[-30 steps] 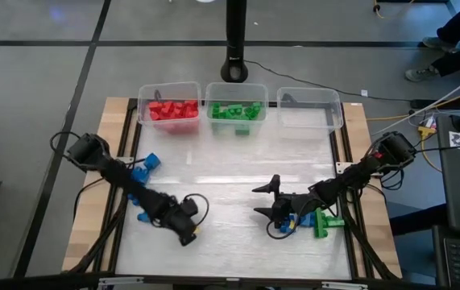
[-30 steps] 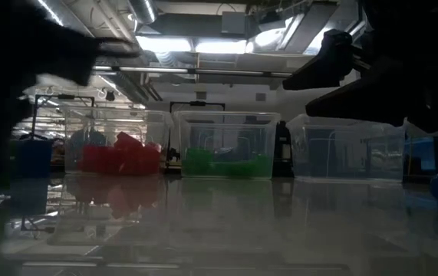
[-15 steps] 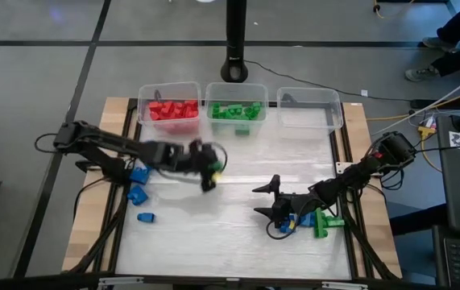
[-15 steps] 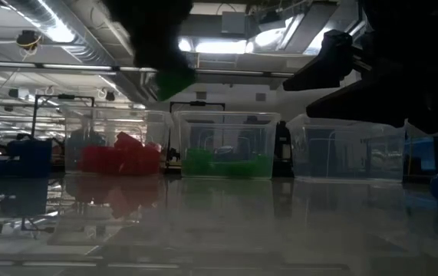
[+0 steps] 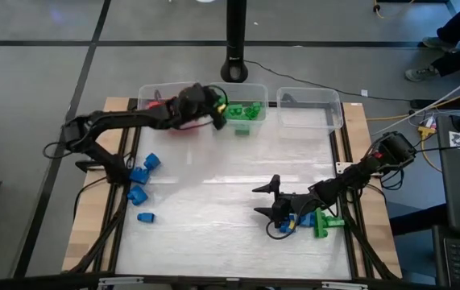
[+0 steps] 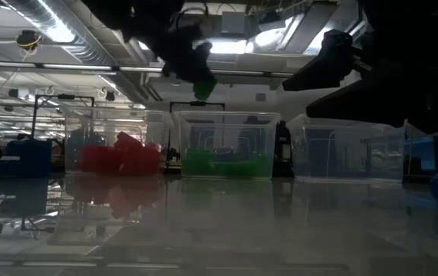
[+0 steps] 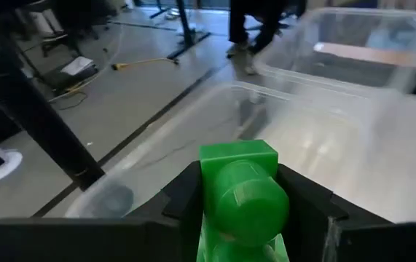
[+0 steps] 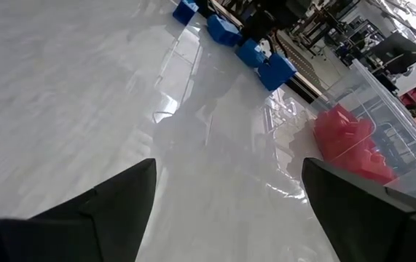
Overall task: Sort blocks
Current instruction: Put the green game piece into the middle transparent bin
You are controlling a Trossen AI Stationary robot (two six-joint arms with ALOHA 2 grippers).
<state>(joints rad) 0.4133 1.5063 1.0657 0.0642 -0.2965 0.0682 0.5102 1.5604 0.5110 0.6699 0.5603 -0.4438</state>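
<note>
A: High view, biggest first: the table (image 5: 230, 201), then three clear bins (image 5: 310, 109) along its 12 o'clock edge. The left gripper (image 5: 217, 112) has swung up from about 7 o'clock a second ago and now hangs over the middle bin.

B: Pinching what?

A: A green block (image 7: 238, 191), clamped between its fingers; only the left wrist view shows that clearly. I judge the drop is next.

B: The other arm?

A: The right gripper (image 5: 274, 200) waits at 5 o'clock, fingers spread, unchanged. Loose blue blocks (image 5: 141, 173) lie at 9 o'clock; the low view shows them at its left edge.
</note>
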